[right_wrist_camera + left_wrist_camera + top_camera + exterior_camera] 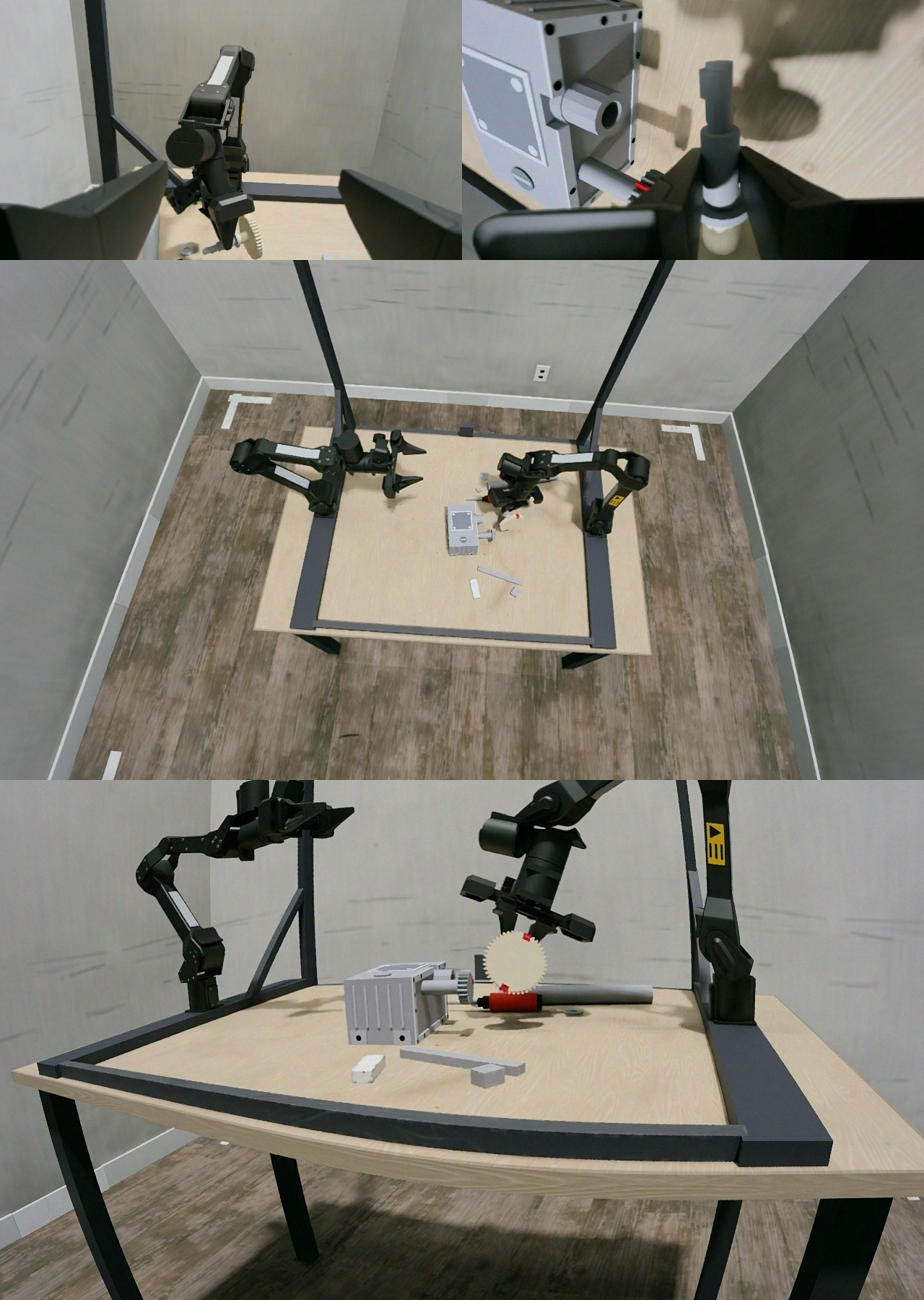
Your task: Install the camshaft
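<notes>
Label [616,500] [715,843] [242,113], yellow, on left arm [572,461] [542,870] [570,235] [216,173]

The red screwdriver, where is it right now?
In the exterior view, the red screwdriver lies on the table behind the cream gear, right of the engine case.

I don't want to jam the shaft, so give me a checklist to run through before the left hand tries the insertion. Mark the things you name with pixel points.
1. Camshaft [511,521] [515,962] [716,112] [253,236] gripped by the left hand [509,509] [524,929] [719,156] [226,248]: ok.
2. Engine case [462,547] [381,1006] [502,40] upright: ok.
3. Bearing [478,518] [444,973] [581,105] mouth unblocked: ok.
4. Shaft in line with the bearing: not ok; off to one side and angled to its bore.
5. Red tooth [642,186] timed to a marked gap: cannot tell; gears are apart.
6. Right hand [423,465] [351,809] [253,170] away from the case: ok, open.
</notes>
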You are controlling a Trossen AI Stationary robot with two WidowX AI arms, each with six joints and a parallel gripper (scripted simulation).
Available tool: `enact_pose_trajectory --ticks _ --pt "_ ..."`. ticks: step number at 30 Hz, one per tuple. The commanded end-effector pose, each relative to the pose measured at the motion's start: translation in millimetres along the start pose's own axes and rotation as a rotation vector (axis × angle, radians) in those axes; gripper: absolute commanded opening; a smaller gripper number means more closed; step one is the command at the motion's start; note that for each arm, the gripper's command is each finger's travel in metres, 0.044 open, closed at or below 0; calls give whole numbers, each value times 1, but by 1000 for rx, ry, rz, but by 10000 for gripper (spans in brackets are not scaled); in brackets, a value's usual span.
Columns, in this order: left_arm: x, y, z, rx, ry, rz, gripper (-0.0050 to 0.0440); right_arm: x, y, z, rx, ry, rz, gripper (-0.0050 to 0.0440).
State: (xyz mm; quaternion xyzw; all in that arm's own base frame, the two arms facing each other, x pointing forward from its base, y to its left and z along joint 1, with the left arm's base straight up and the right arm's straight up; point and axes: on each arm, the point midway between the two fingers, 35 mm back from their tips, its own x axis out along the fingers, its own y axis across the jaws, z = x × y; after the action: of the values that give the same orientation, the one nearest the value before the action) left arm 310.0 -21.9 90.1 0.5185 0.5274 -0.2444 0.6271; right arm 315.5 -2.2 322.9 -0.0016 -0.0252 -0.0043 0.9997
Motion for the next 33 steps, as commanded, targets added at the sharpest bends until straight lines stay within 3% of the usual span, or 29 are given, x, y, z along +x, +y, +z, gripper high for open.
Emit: enact_pose_trajectory --ticks 1,8,21,33 --pt "-7 14 11 -120 -31 6 -50 -3 1 17 -3 -40 5 400" --pt "-8 19 21 -283 -57 -25 -50 -3 1 17 -3 -40 5 400" --pt "-9 35 59 -837 -100 -174 -50 -3 1 17 -3 -40 5 400" --pt "-8 44 75 -1128 -93 -261 -50 -3 1 17 -3 -40 5 400"
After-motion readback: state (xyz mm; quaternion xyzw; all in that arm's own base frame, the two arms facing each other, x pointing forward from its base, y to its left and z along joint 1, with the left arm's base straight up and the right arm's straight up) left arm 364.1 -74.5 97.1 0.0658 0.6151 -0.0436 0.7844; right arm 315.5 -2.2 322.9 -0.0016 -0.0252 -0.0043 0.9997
